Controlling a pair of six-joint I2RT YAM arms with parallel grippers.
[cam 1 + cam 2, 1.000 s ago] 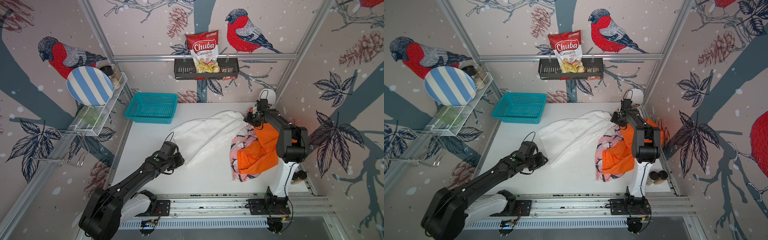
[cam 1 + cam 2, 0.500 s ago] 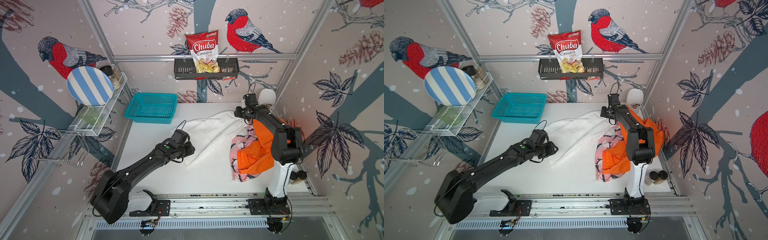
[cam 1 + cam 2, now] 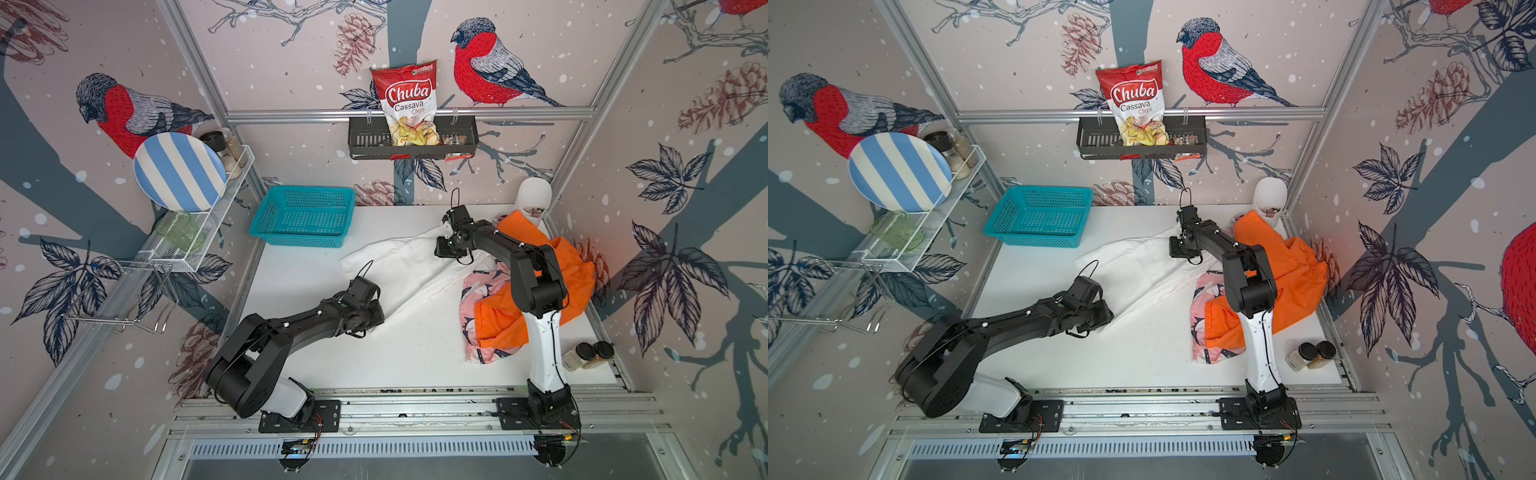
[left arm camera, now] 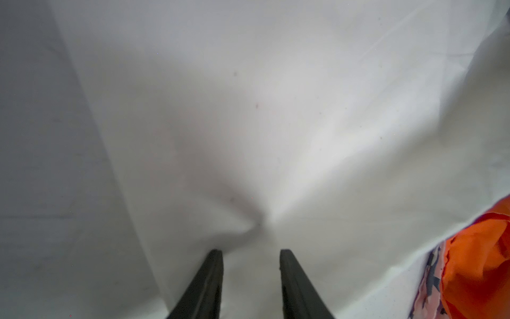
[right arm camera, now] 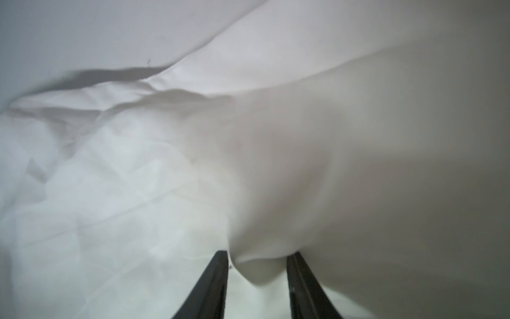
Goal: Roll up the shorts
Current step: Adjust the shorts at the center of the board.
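Observation:
The white shorts (image 3: 407,270) (image 3: 1142,270) lie stretched diagonally across the middle of the table. My left gripper (image 3: 374,316) (image 4: 251,252) is at their near end; white cloth lies between its fingers and puckers just ahead of the tips. My right gripper (image 3: 442,249) (image 5: 258,255) is at their far end, with a raised fold of white cloth between its fingers. The orange shorts (image 3: 498,328) (image 4: 480,262) lie heaped on the pink patterned shorts (image 3: 478,286) at the right, partly hidden behind the right arm.
A teal basket (image 3: 305,216) stands at the back left of the table. Two spice jars (image 3: 590,355) sit at the front right edge. A white open container (image 3: 534,197) fills the back right corner. A wire rack holding a striped plate (image 3: 180,172) hangs on the left wall.
The right gripper moved left from the far right corner onto the white shorts' far end and its jaws narrowed. The left gripper came down onto the near end. The white shorts kept about the same width.

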